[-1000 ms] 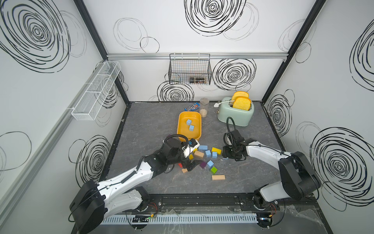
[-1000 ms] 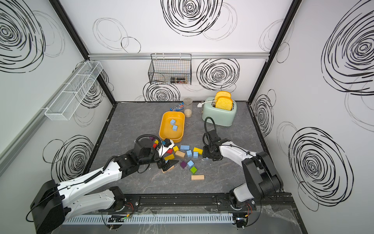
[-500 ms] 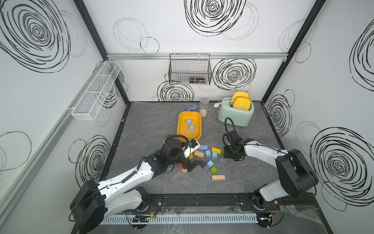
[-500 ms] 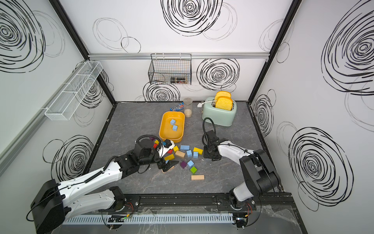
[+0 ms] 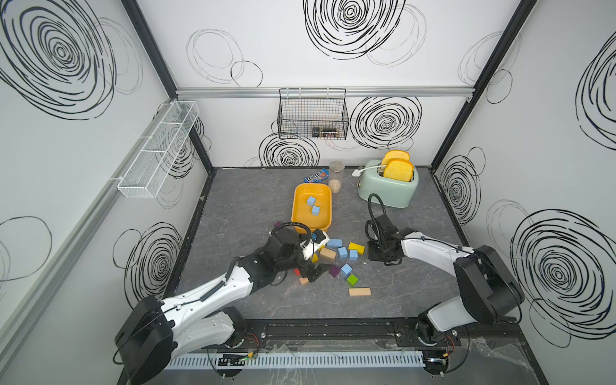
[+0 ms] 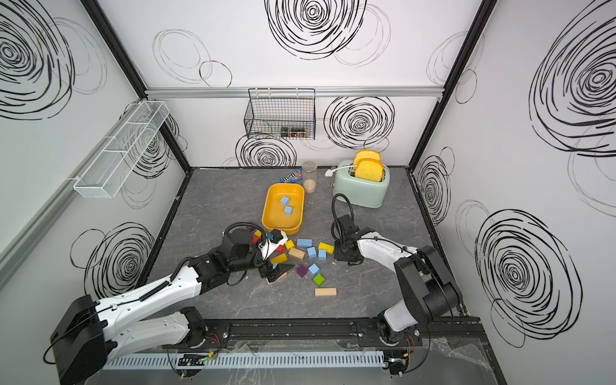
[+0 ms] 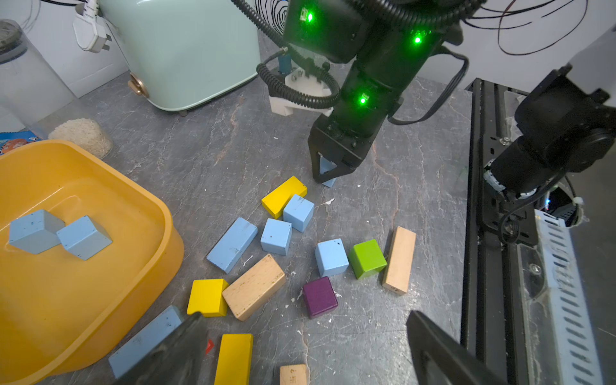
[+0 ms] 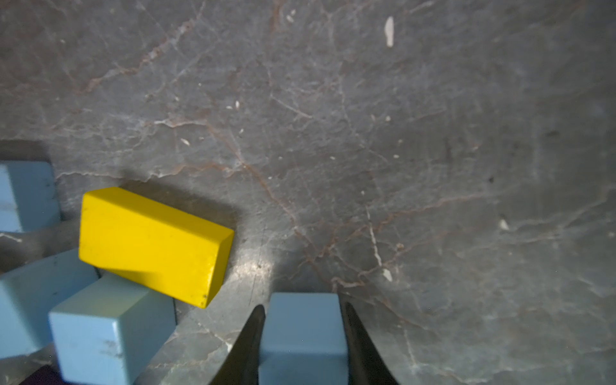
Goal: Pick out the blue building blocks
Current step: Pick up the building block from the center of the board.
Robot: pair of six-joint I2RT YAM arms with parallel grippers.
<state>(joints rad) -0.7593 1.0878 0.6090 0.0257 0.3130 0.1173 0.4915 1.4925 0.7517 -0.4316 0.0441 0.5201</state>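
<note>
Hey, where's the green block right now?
In both top views the green block sits at the pile's front-right edge, between a blue cube and the long wooden brick.

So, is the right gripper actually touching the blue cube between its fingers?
Touching. The right wrist view shows the right gripper closed on the blue cube, both fingers flat against its sides with no gap.

Mint-green toaster (image 5: 388,191) with toast (image 5: 398,170) at the grey bench's (image 5: 250,206) back; yellow tub (image 5: 305,218), candy packet (image 5: 316,176) and clear jar (image 5: 335,176) nearby.
</note>
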